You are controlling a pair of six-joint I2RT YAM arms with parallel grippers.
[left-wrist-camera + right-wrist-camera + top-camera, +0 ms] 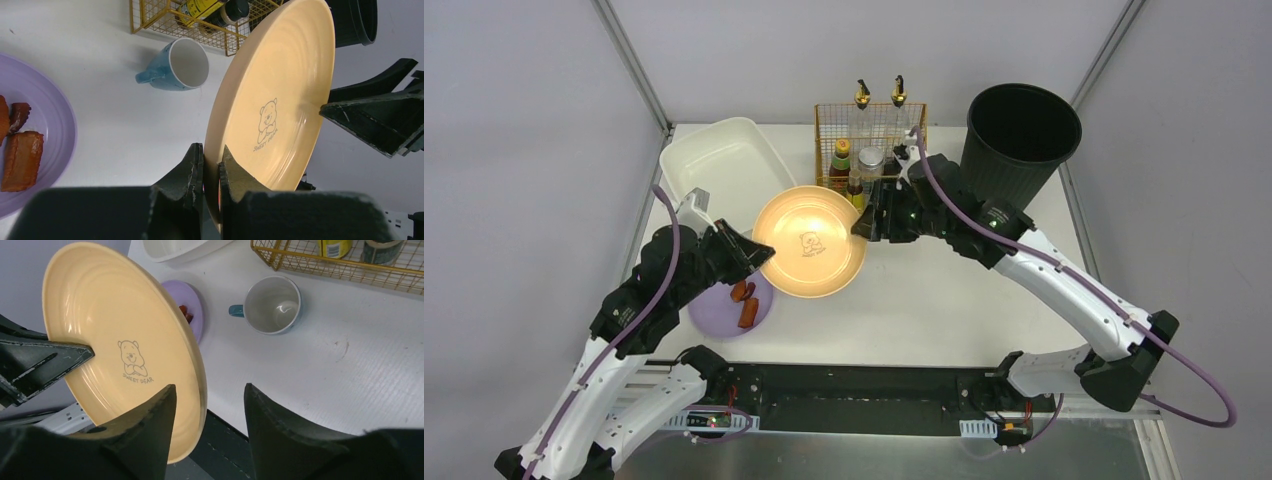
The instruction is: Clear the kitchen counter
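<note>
While the round pale-yellow ceramic plate [280, 90] hangs mid-frame, left gripper [211, 152] clenched on its lower rim, right gripper [209, 387] parted astride its edge, flat white kitchen counter [944, 300] beneath, blue mug [177, 65] hidden from overhead.

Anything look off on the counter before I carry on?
Nothing spilled or broken. The yellow plate hangs by one rim in the left gripper alone; the right gripper stands open around the opposite rim.
</note>
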